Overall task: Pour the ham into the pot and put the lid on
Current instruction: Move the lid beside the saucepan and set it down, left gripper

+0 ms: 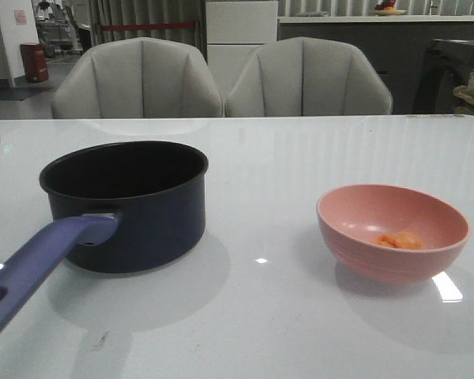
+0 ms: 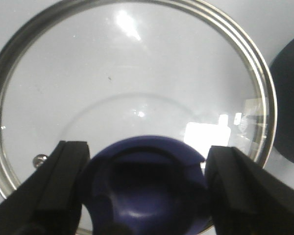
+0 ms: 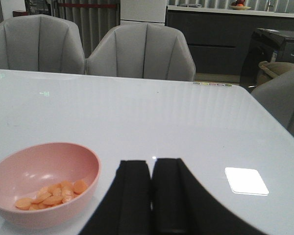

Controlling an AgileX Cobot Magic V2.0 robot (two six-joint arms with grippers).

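1. The left gripper [image 2: 147, 191] is holding the lid [image 2: 132, 63] above the counter, its two black fingers [image 2: 59, 186] closed on either side of the navy knob [image 2: 144, 186]; they are clamping it
2. The right gripper [image 3: 151, 196] is sitting low over the counter [image 3: 186, 127] with its fingers pressed together, gripping nothing
3. The pink bowl [image 3: 44, 181] is resting just beside the right fingers, carrying the ham [image 3: 51, 193], a small heap of orange slices lying at its bottom
4. The pot [image 1: 130, 201] is standing well apart from the bowl on the robot's left side, looking empty, its blue-purple handle [image 1: 39, 264] pointing toward the robot; a dark curved edge of it is showing near the lid in the left wrist view
5. Judging the risks: the closed right fingers would need opening before taking the bowl rim, or they may shove the bowl and slide it on the slick counter; a shallow pinch could be letting the bowl tip early and scatter ham short of the pot
6. The smooth funnel knob may be slipping if the left fingers are clamping it off-centre, and a lid set down before pouring would be blocking the ham
7. The counter is glossy white, mirroring ceiling lights; behind it two grey padded chairs [image 1: 138, 79] are standing, with cabinets and a dim room beyond
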